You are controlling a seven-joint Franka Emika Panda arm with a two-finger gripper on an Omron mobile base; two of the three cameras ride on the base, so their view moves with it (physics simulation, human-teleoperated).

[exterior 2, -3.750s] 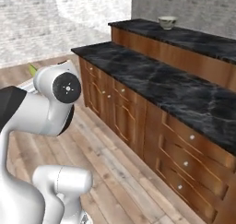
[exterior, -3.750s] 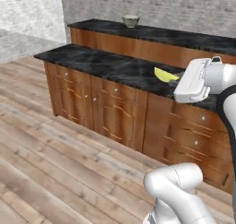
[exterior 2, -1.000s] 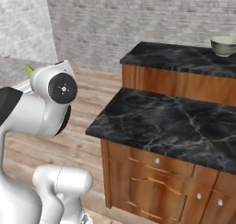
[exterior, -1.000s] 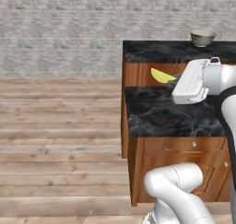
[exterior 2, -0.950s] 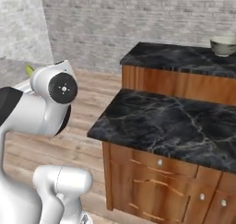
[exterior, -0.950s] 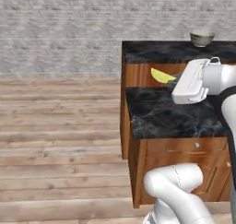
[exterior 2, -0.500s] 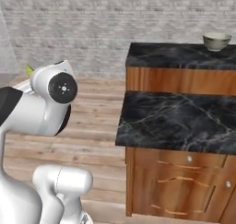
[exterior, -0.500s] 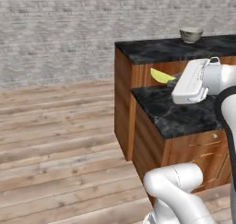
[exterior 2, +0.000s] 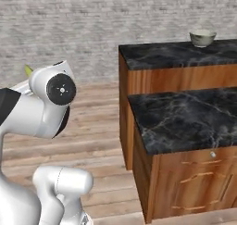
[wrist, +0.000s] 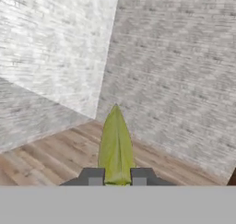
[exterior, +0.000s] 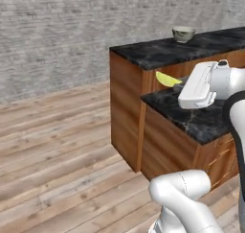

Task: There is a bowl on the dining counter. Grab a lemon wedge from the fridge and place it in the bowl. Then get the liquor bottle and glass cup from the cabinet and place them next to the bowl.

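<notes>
Lemon wedge (wrist: pixel 115 147) sits pinched between gripper (wrist: pixel 116 176) fingertips, apparently protruding forward.

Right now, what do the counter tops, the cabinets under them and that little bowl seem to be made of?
Counter tops: polished dark stone, probably marble, judging by pale veins. Cabinets: reddish-brown wood, with visible grain and small metal knobs. Bowl: pale, smooth, perhaps glazed ceramic; too small to say surely.

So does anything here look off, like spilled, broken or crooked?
Nothing stands out. The gripper holds the lemon wedge neatly between its fingers. The bowl sits upright on the upper counter, and the cabinet fronts look shut and whole.
</notes>
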